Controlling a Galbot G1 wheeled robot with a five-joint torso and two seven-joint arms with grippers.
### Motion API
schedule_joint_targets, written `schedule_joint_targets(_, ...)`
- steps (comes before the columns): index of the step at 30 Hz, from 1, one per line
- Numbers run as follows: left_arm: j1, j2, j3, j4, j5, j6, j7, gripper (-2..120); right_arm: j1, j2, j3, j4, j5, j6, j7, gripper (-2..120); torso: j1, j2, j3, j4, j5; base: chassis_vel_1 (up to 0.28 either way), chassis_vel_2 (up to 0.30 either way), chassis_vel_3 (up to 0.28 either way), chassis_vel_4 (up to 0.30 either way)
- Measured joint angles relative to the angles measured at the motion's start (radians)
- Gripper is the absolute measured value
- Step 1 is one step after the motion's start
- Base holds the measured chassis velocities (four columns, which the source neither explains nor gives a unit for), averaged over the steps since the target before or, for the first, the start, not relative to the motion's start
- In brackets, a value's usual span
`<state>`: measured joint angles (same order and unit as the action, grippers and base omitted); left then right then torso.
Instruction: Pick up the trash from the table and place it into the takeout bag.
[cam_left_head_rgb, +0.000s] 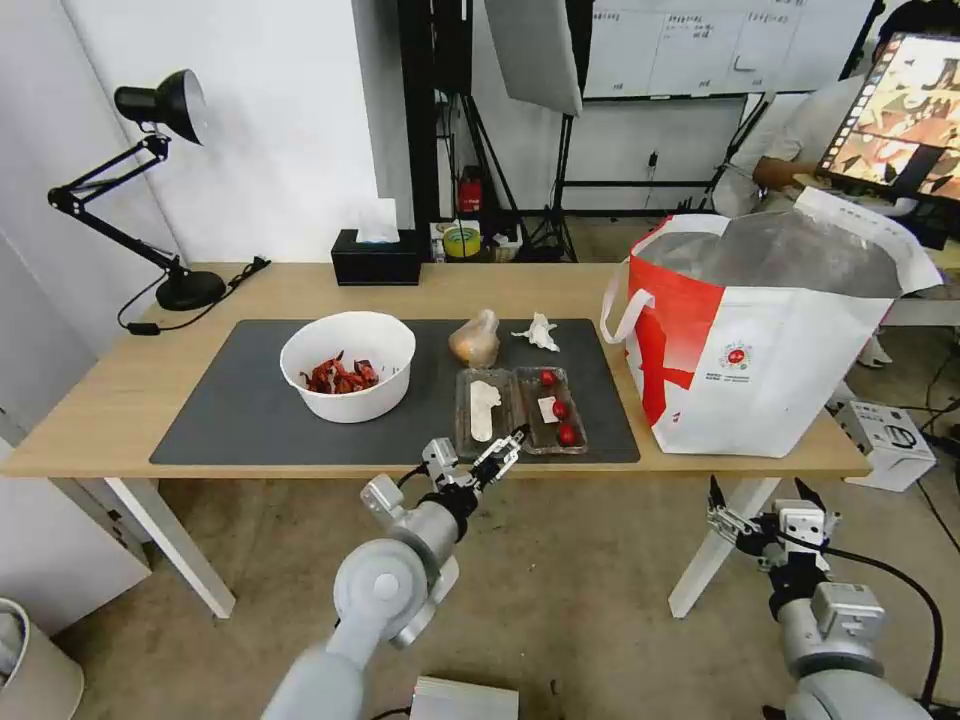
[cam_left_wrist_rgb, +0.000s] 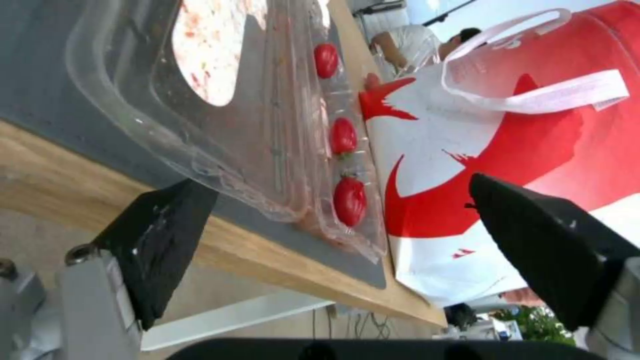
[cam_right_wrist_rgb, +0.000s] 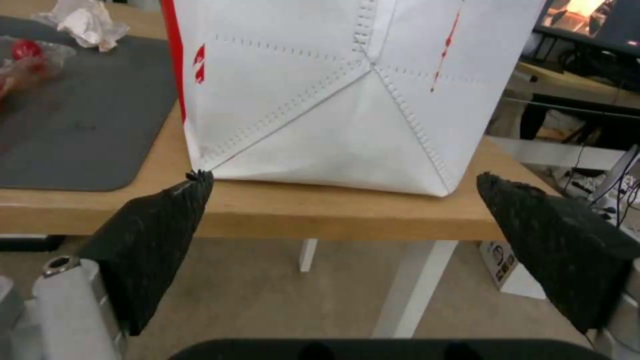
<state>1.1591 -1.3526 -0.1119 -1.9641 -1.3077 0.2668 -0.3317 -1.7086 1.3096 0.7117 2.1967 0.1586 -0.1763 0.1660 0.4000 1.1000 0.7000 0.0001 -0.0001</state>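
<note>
On the table's (cam_left_head_rgb: 120, 400) dark mat (cam_left_head_rgb: 230, 410) stand a white bowl of red shells (cam_left_head_rgb: 347, 365), a small bag of orange-brown food (cam_left_head_rgb: 475, 340), a crumpled white tissue (cam_left_head_rgb: 538, 332) and a clear clamshell tray (cam_left_head_rgb: 520, 408) holding red tomatoes. The takeout bag (cam_left_head_rgb: 760, 330) stands upright at the table's right end, its mouth open. My left gripper (cam_left_head_rgb: 475, 452) is open at the table's front edge, just short of the tray (cam_left_wrist_rgb: 253, 115), with nothing between its fingers. My right gripper (cam_left_head_rgb: 760, 500) hangs open just off the table's front edge, facing the bag's side (cam_right_wrist_rgb: 347, 90).
A black desk lamp (cam_left_head_rgb: 150, 190) and a black tissue box (cam_left_head_rgb: 376, 258) stand along the table's back. A white table leg (cam_left_head_rgb: 720, 540) is close beside my right gripper. A small white box (cam_left_head_rgb: 890, 440) lies on the floor to the right.
</note>
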Motion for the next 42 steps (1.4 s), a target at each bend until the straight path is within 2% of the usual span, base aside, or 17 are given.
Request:
schedule_joint_targets(9, 0.007, 0.005, -0.021, -0.035, 0.003, -0.012, 0.023, 100, -0.006, 0.009, -0.002, -0.005, -0.009, 0.012, -0.001, 100, 0.0, 0.0, 0.0, -0.0001, 0.0, 0.0, 0.0, 0.0, 0.0)
schedule_joint_targets(14, -0.015, 0.01, -0.019, -0.033, 0.034, -0.034, 0.069, 100, -0.006, 0.011, -0.008, -0.006, -0.012, 0.014, -0.002, 100, 0.0, 0.0, 0.0, -0.0001, 0.0, 0.0, 0.0, 0.0, 0.0)
schedule_joint_targets(16, -0.031, 0.016, -0.008, -0.028, 0.062, -0.044, 0.106, 100, -0.006, 0.012, -0.009, -0.006, -0.013, 0.014, -0.002, 100, 0.0, 0.0, 0.0, -0.0001, 0.0, 0.0, 0.0, 0.0, 0.0)
schedule_joint_targets(29, -0.093, 0.02, 0.053, -0.018, 0.101, -0.046, 0.151, 100, -0.004, 0.012, -0.009, -0.011, -0.013, 0.02, -0.004, 100, 0.0, 0.0, 0.0, -0.0001, 0.0001, 0.0, 0.0, 0.0, 0.0)
schedule_joint_targets(34, -0.091, 0.018, 0.087, 0.004, 0.164, -0.046, 0.211, 100, -0.003, 0.016, -0.015, -0.015, -0.013, 0.022, -0.004, 100, 0.0, 0.0, 0.0, -0.0001, 0.0001, 0.0, 0.0, 0.0, 0.0)
schedule_joint_targets(40, -0.099, 0.021, 0.109, 0.039, 0.287, -0.061, 0.241, 88, 0.003, 0.014, -0.032, -0.013, 0.019, 0.027, -0.01, 100, 0.0, 0.0, 0.0, -0.0001, 0.0001, 0.0, 0.0, 0.0, 0.0)
schedule_joint_targets(42, -0.109, 0.033, 0.116, 0.061, 0.36, -0.072, 0.267, 78, 0.01, 0.007, -0.043, -0.004, 0.066, 0.028, -0.012, 100, 0.0, 0.0, 0.0, -0.0001, 0.0001, 0.0, 0.0, 0.0, 0.0)
